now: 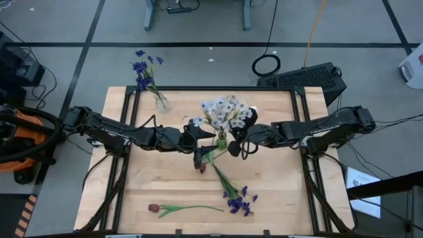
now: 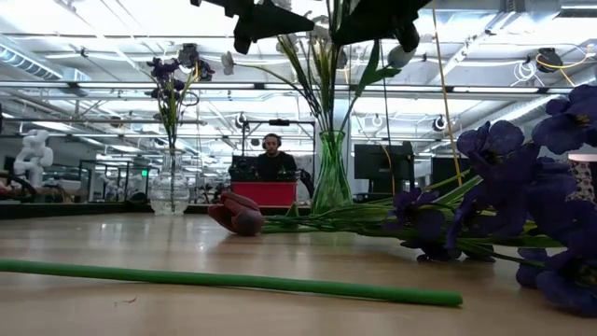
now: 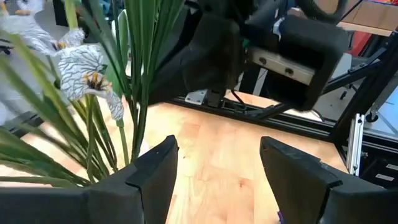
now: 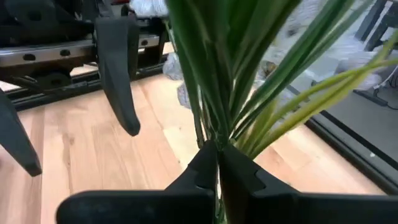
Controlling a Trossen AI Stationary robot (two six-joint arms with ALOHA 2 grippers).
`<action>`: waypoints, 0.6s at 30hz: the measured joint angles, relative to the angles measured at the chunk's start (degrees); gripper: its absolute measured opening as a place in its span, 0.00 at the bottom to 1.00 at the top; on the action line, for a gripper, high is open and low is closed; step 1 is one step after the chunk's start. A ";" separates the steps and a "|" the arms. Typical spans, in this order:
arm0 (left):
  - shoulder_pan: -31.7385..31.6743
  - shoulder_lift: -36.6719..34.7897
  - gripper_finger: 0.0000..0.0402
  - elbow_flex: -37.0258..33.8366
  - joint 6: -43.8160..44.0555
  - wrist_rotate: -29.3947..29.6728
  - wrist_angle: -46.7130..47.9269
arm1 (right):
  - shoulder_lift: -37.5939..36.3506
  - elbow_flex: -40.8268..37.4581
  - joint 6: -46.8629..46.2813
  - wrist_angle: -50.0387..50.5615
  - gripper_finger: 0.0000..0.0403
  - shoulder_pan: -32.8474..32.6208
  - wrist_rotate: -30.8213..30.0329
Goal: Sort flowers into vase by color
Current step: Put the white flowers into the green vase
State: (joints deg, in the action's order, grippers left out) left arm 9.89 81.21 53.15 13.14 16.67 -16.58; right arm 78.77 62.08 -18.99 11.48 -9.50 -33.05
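A green glass vase (image 1: 222,141) (image 2: 331,173) stands mid-table and holds pale white flowers (image 1: 225,112) (image 3: 87,68) on green stems. My right gripper (image 1: 234,140) (image 4: 217,163) is shut at that bunch of stems, above the vase mouth. My left gripper (image 1: 207,135) (image 3: 214,171) hangs open on the vase's left, with the stems beside it and nothing between its fingers. A clear vase (image 1: 161,102) (image 2: 170,187) at the far left holds purple-blue flowers (image 1: 144,69). On the table lie two dark red tulips (image 1: 154,208) (image 1: 201,165) and a purple-blue flower (image 1: 238,201) (image 2: 522,187). My right gripper comes at the green stems (image 4: 214,134) slanting down from the table's right, its shut fingertips right at the spot where the bunch narrows. The fingers hide that spot, so I cannot tell whether they touch a stem or pinch one.
The near tulip's long stem (image 2: 233,280) lies along the table's near edge. The purple-blue flower's stem (image 1: 221,178) runs from the green vase's foot toward the near right. A person (image 2: 272,159) sits behind a red screen beyond the far edge.
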 joint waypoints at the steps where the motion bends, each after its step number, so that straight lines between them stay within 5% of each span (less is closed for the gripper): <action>1: 0.00 0.00 0.58 0.00 0.04 0.00 0.18 | 0.66 0.00 -0.46 -0.30 0.00 0.00 -0.02; 11: 0.00 0.04 0.58 0.00 1.37 0.01 1.56 | 6.97 -0.04 -2.98 0.85 0.00 0.00 -0.33; 18: 0.02 0.04 0.58 0.02 2.52 0.02 2.80 | 8.27 -0.04 -8.11 6.62 0.00 0.00 -6.15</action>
State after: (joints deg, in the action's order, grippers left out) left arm 9.91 81.25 53.17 15.66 16.69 -13.78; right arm 87.05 62.04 -27.10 18.11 -9.50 -39.20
